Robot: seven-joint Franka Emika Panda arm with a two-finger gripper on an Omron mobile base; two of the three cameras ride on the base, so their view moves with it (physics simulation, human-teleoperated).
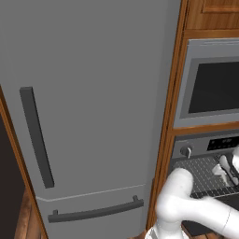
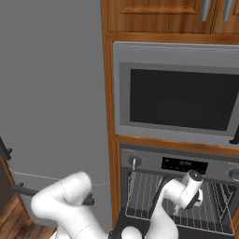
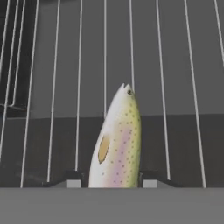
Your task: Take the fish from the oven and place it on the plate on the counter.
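Note:
The fish (image 3: 117, 140), pale and speckled with a pinkish flank and a yellow fin, points its head away from me over the wire rack (image 3: 52, 87) inside the oven (image 2: 154, 163). My gripper (image 3: 111, 181) is shut on the fish, with a dark fingertip pressed against each side of its body around the middle. In the base views my hand (image 2: 192, 187) reaches into the oven cavity (image 1: 205, 172) just below the control strip. The plate and the counter are out of view.
A tall grey fridge (image 1: 93, 93) stands left of the oven behind a wooden post (image 1: 170, 116). A grey-framed, dark-windowed unit (image 2: 182, 98) sits directly above the oven. Wooden cabinets (image 2: 149, 11) are higher up. Rack wires and the oven walls surround my hand.

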